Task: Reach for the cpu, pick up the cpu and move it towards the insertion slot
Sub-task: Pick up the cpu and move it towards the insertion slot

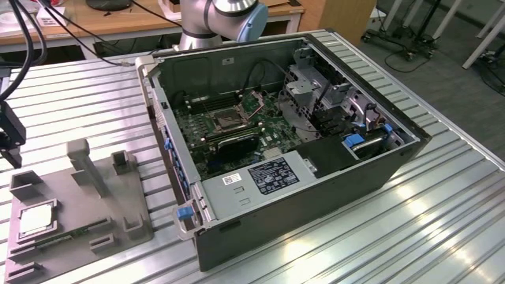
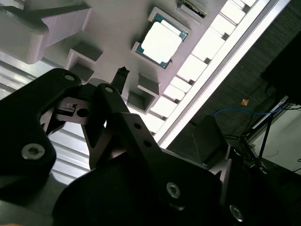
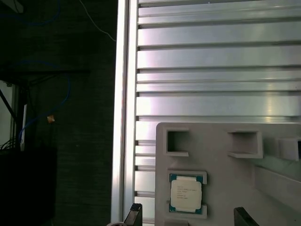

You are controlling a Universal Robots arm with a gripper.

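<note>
Right, gripper point(image 3: 188, 220): jaws apart and holding nothing; in the first wrist view two dark fingertips point(image 3: 134, 215) show with a wide gap between them.
Gripper's place: in the exterior view it hangs at the exterior view's left edge, above the table and near the tray's far end.
Cpu point(image 3: 186, 193): lies flat in a square recess of the tray, silvery top up, with nothing touching it; in the first wrist view it sits in line with the gap between the fingertips and apart from both.
Tray point(image 1: 87, 195): grey plastic, flat on the table to the exterior view's left of the case; it has upright blocks and several square recesses.
Strip point(image 1: 73, 235): thin and green, lying in the tray just beside the cpu.
Slot point(image 1: 229, 121): dark square socket with a metal frame, on the green board inside the case, well apart from both cpu and gripper.
Case point(image 1: 316, 195): black, lying on its side, with the open side facing up.
Table point(image 1: 410, 236): slatted aluminium, carrying both tray and case.
Arm point(image 1: 217, 18): its grey and blue column rises behind the case.
</note>
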